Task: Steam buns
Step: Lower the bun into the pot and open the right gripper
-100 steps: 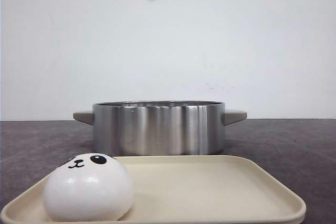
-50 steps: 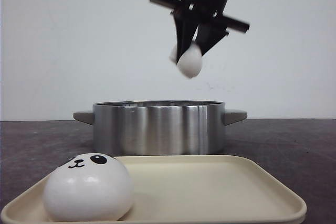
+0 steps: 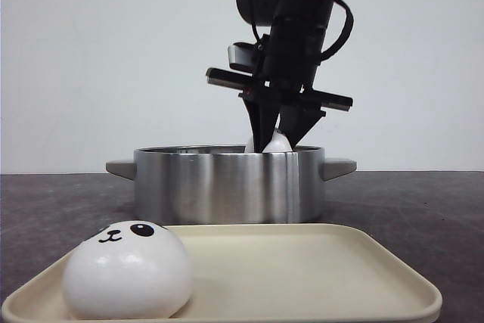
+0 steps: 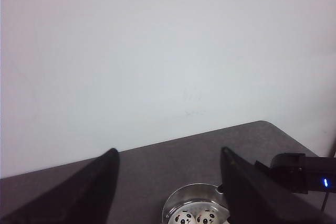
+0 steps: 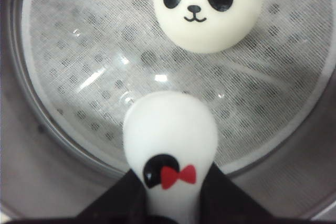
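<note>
We're seeing a steel pot (image 3: 228, 185) with grey side handles sitting on a dark table (image 3: 423, 209), a perforated white liner (image 5: 94, 72) inside it, cream tray (image 3: 318, 270) lying just in front.

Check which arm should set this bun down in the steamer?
Right. The right gripper already pinches the held bun over the steamer pot, beside the two buns inside. The left gripper is open, empty and higher up.

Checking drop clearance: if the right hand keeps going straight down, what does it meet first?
Probably the steamer's perforated liner. The right hand, shut on a bun, points into the pot at a bare patch; the two seated buns lie off its line. Depth is unclear.
</note>
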You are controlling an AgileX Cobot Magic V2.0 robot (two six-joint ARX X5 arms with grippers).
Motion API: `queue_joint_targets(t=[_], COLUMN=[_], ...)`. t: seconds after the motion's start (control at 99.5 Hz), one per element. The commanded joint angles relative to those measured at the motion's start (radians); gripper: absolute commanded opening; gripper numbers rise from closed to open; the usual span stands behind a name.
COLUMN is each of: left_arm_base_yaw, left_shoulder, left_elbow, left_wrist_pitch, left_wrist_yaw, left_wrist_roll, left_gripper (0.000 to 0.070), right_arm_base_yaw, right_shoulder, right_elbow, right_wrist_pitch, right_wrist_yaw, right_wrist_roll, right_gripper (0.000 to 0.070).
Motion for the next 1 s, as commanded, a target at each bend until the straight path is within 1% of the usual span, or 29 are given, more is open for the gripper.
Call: queue_joint_targets(t=[0.0,0.271,0.482,0.512,0.533,0.583,0.593,0.613,0.653,0.683,0.703,0.754,0.995], left_arm_base_yaw=[-0.007,-0.007,-0.007,-0.007,-0.007,-0.007,-0.007,-0.007,-0.007,-0.007,-0.007,-0.007,-0.007], left_shoulder=[0.008,0.008,0.008,0.008,0.008,0.008,0.008,0.008,0.008,0.008,0.008,0.008,0.008], left_elbow=[0.025,0.025,0.025,0.025,0.025,0.025,0.025,0.025,0.025,0.025,0.025,0.025,0.025], left_wrist_pitch=[-0.055,-0.055,-0.055,-0.055,-0.055,-0.055,-0.055,-0.055,-0.055,-0.055,-0.055,-0.055,-0.055], left_wrist_yaw=[0.002,0.001,0.002,0.002,0.002,0.002,0.002,0.002,0.002,0.002,0.002,0.002,0.002], left_wrist_roll=[-0.002,-0.002,-0.002,-0.002,-0.002,-0.002,-0.002,-0.002,-0.002,-0.002,-0.002,-0.002,-0.013], left_gripper=[0.0343,0.0343,0.0343,0.0343,0.0343,0.0343,0.0343,0.0343,0.0343,0.0342,0.0343,0.0343,0.0343], right_arm_base_yaw=[0.009,0.008,0.011,0.011,0.011,0.011,0.011,0.011,0.011,0.011,0.011,0.011,0.012], right_shoulder=[0.022,0.07,0.075,0.075,0.074,0.074,0.074,0.075,0.074,0.074,0.074,0.074,0.074], right_elbow=[0.014,0.014,0.014,0.014,0.014,0.014,0.014,0.014,0.014,0.014,0.014,0.017,0.076], right_wrist_pitch=[0.019,-0.036,-0.016,-0.016,-0.016,-0.017,-0.017,-0.017,-0.017,-0.016,-0.016,-0.016,-0.018], right_wrist_yaw=[0.004,0.006,-0.002,-0.002,-0.002,-0.002,-0.002,-0.002,-0.002,-0.002,-0.001,-0.001,0.0], right_wrist_roll=[-0.014,-0.01,-0.01,-0.01,-0.01,-0.01,-0.01,-0.01,-0.01,-0.008,-0.006,-0.006,-0.006], right_gripper=[0.0003,0.0003,0.0013,0.0033,0.0064,0.0189,0.0202,0.0276,0.0379,0.0431,0.0453,0.047,0.0471])
